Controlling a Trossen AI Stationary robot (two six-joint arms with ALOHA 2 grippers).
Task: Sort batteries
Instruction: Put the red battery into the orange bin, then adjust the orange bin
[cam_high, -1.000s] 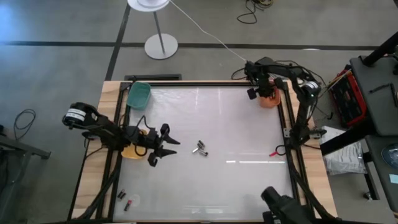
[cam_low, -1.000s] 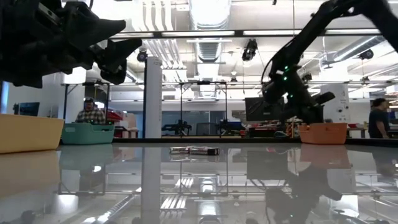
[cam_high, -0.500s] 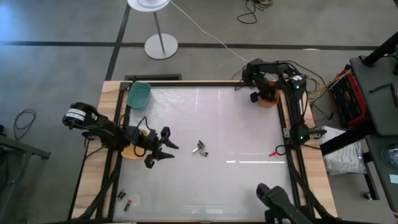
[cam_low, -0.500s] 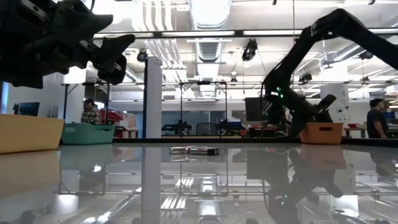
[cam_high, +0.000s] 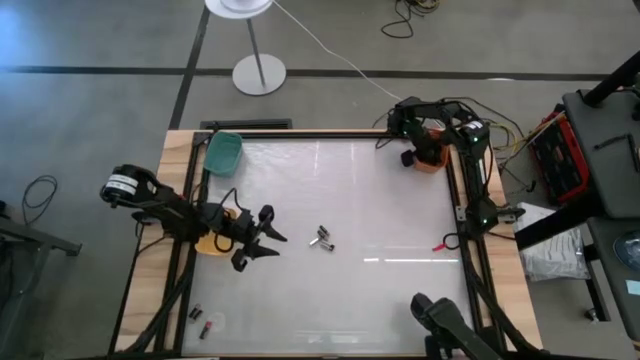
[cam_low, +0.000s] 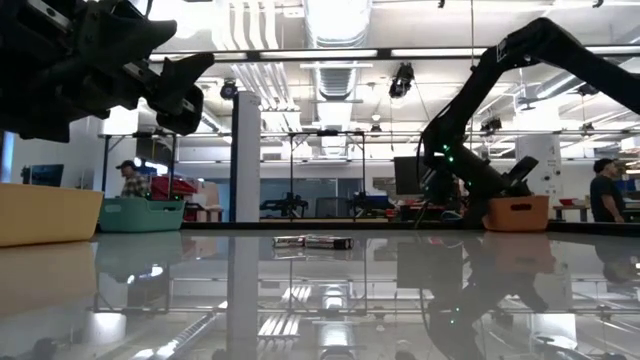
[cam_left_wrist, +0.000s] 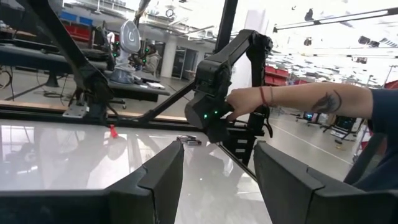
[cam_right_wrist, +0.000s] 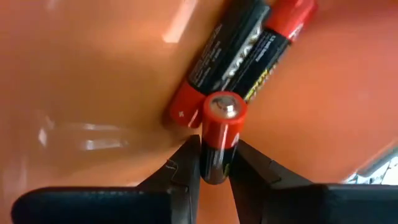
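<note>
My right gripper is down inside the orange bin at the upper right of the overhead frame. Between my right fingers stands one black-and-red battery, its long axis running along the fingers and its red capped end with the silver button pointing out past the tips, toward the bin's inner wall. The fingers sit close on either side of its dark body and touch it, so I am grasping it. Just beyond it, two more black-and-red batteries lie side by side against the orange floor, parallel to each other, slanting from the centre of my wrist frame up to its upper right, with their red ends pointing opposite ways.

My left gripper hangs above the table at mid-left of the overhead frame, beside the yellow bin, fingers spread apart with nothing between them.

Near the centre of the table lie three silver-grey batteries, close together, long axes roughly crosswise in the frame. At the lower left lie two small dark batteries with red marks. One small red item lies at the right edge; I cannot tell what it is.

There are three bins: the orange, the yellow and one green bin at the upper left corner.
</note>
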